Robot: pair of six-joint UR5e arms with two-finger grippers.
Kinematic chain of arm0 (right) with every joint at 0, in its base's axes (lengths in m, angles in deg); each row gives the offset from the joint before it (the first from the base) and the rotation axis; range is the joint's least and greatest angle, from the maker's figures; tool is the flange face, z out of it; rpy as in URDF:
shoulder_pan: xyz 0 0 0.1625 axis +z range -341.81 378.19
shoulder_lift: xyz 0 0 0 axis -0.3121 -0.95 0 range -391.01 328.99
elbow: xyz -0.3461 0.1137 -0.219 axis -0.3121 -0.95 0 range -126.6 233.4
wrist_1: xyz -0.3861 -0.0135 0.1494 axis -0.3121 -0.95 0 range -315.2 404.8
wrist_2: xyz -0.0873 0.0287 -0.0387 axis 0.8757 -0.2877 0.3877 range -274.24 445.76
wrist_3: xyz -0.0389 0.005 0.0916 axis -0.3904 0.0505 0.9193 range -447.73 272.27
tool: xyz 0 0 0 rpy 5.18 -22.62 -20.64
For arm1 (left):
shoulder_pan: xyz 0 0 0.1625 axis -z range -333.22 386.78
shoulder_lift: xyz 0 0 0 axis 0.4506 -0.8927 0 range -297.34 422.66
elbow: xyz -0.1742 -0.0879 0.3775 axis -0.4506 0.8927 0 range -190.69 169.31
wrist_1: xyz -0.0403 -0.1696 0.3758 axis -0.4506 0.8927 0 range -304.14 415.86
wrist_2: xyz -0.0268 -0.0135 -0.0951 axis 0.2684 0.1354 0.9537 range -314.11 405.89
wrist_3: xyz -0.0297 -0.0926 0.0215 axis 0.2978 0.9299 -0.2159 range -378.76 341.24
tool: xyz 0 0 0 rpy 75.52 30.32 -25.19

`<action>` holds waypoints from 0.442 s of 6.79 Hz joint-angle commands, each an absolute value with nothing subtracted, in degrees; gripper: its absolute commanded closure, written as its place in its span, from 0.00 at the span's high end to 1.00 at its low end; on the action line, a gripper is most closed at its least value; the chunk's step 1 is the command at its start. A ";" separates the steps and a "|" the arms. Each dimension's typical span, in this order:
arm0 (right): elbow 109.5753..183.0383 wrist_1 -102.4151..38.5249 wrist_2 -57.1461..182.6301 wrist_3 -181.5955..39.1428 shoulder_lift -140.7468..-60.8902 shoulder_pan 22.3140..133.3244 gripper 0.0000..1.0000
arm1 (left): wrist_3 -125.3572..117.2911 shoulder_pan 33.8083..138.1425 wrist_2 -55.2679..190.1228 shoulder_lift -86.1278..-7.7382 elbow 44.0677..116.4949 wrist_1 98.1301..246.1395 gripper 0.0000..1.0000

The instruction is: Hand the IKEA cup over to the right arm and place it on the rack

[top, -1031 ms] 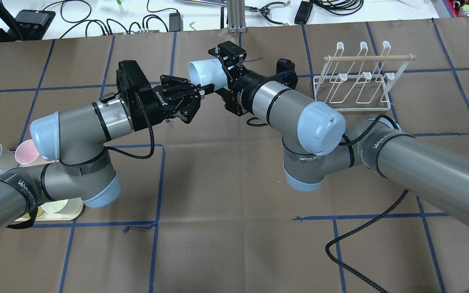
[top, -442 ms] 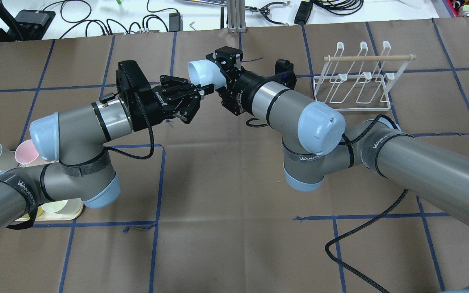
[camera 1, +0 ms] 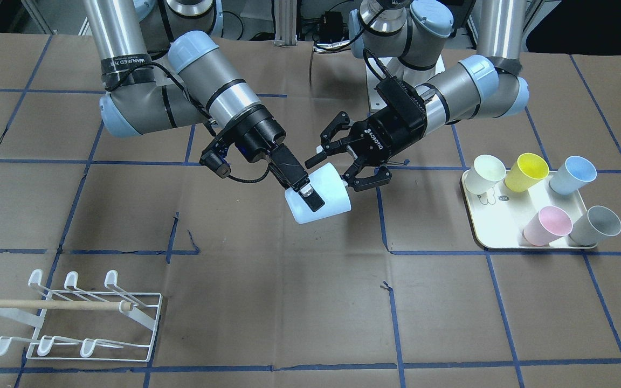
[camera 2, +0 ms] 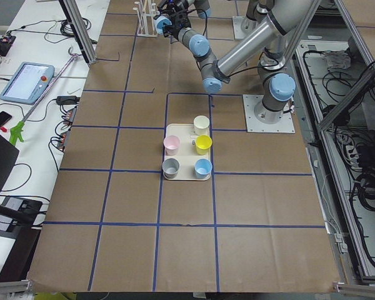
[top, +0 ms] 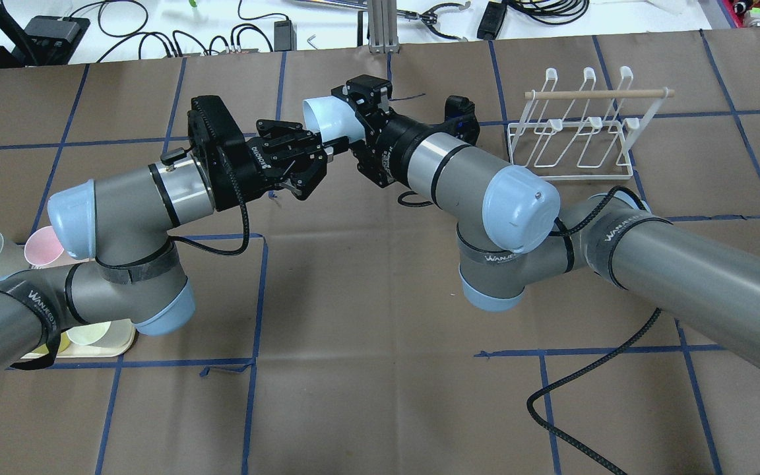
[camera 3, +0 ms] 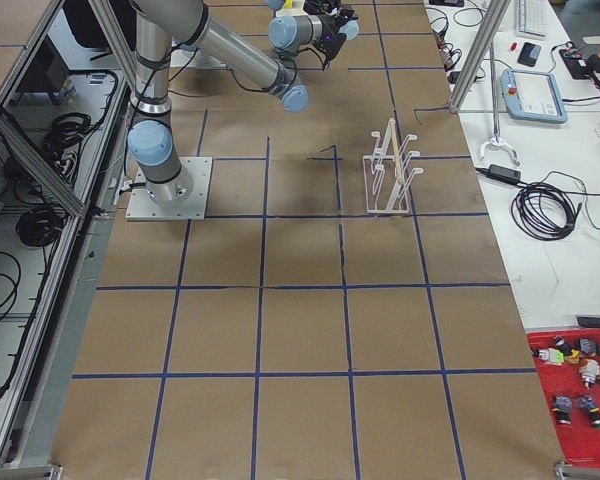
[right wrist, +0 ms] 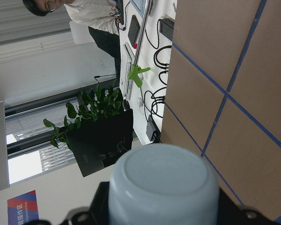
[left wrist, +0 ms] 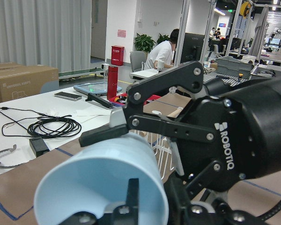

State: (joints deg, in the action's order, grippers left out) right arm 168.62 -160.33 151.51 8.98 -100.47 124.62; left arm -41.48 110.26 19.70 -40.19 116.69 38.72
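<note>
**Handover at the rim, one finger not yet clear**

Brown-papered table (top: 380,409) lies bare between the meeting point and the rack (top: 598,94), which stands near the far edge on the robot's right. The right arm (top: 518,198) and left arm (top: 123,204) meet nose to nose above the middle. A tray (camera 1: 499,218) of other cups sits well apart on the left side.

The pale blue cup (top: 324,119) hangs on its side in mid-air, with its mouth toward the left arm and its base toward the right wrist. The right gripper (camera 1: 310,199) is clamped around its body. The left gripper (camera 1: 332,172) looks spread, straddling the rim. The left wrist view shows one finger (left wrist: 131,199) inside the mouth.

Likely trouble: if the right arm swings off before that finger backs out, the rim could catch and twist the cup in the clamp. In the overhead view the right arm's elbow also sits close to the rack's near corner, so a wide swing might nudge the rack.
</note>
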 commanded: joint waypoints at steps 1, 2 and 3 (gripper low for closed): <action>168.62 -160.34 151.51 8.95 -100.53 124.54 0.46 | -40.91 110.28 19.62 -40.08 116.58 38.72 0.99; 168.62 -160.34 151.51 8.95 -100.53 124.54 0.46 | -40.82 109.75 19.35 -40.00 116.49 38.72 0.99; 168.62 -160.34 151.42 8.95 -100.53 124.54 0.46 | -40.74 108.44 19.18 -39.30 116.75 38.63 0.99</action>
